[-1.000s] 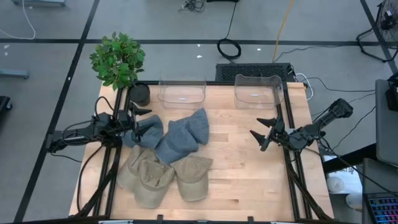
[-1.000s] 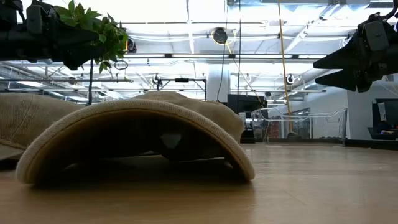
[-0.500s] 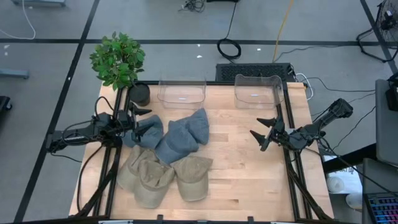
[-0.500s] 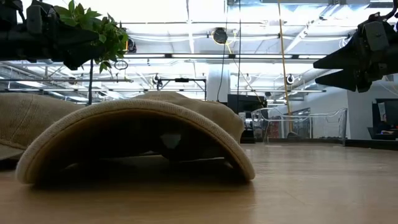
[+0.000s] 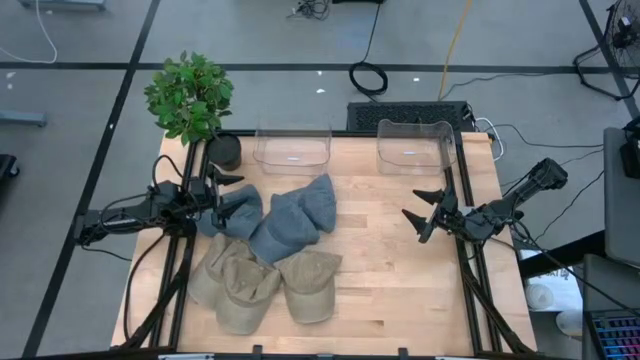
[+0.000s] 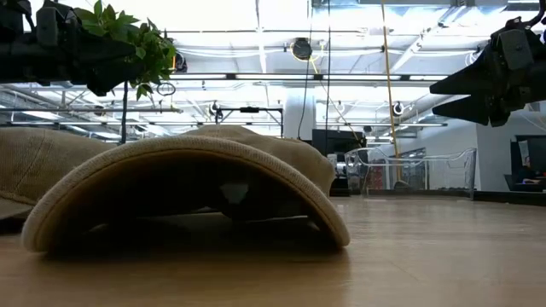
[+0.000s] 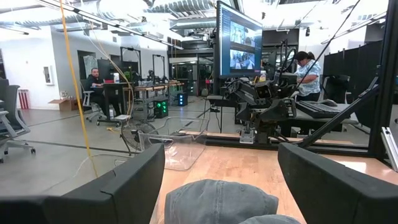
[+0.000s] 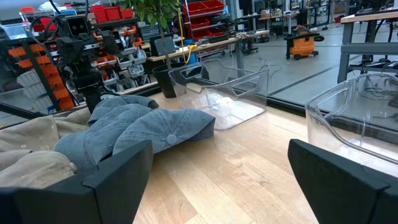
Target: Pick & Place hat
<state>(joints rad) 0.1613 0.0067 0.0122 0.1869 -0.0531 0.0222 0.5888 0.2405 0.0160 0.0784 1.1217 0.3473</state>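
Six soft caps lie in a loose heap on the left half of the wooden tabletop (image 5: pixel 400 270) in the high view: three blue-grey hats (image 5: pixel 295 218) at the centre left of the frame, and three tan hats (image 5: pixel 265 285) overlapping one another just below them, toward the lower left. The blue ones are slumped and creased, with a button on the crown that the right wrist view shows plainly; the tan ones lie with their curved brims fanned outward. The left tool (image 5: pixel 228 190) hangs at the left of the frame, over the edge of the nearest blue hat, its fingers spread apart and gripping nothing. The right tool (image 5: pixel 424 212) hangs over bare wood at the centre right, well apart from the hats, its fingers also spread and empty. Two clear bins (image 5: pixel 292 149) stand along the tabletop's upper edge, with a potted plant (image 5: pixel 190 98) at the upper left corner. The low view fills with the arched brim of one tan hat, which hides the blue ones. The left wrist view alone shows people seated at desks in the room beyond.
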